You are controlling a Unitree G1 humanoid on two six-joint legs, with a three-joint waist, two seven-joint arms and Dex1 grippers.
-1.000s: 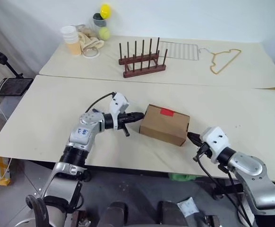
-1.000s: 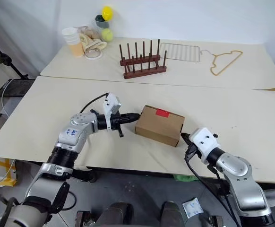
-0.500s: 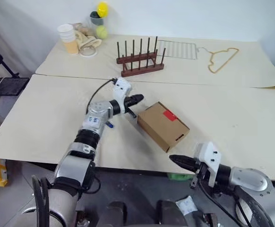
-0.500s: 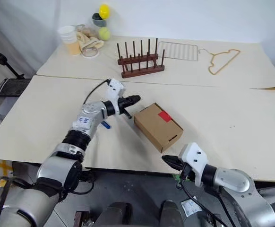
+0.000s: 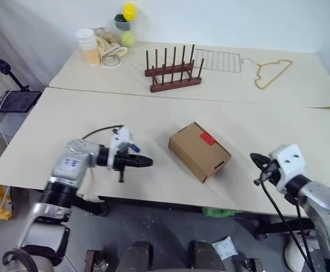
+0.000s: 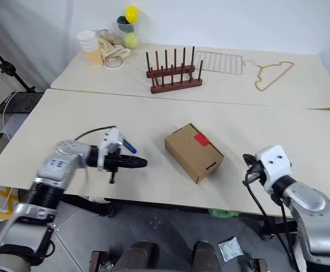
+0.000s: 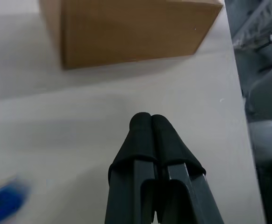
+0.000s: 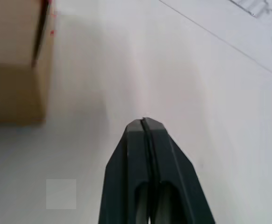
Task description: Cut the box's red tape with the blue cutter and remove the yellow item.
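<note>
Jaws pressed together, empty, on both the left gripper [image 5: 147,162] and right gripper [image 5: 254,158]; the blue cutter [image 6: 129,148] looks light, slim, slippery: pinch mid-barrel.

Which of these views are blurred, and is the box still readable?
Left wrist view: the box is soft and smeared, and the blue cutter is only a streak, while the left gripper is sharp. Right wrist view: the box edge is blurred and the right gripper is crisp. Eye views: the red tape reads clearly under even light with faint shadows.
</note>
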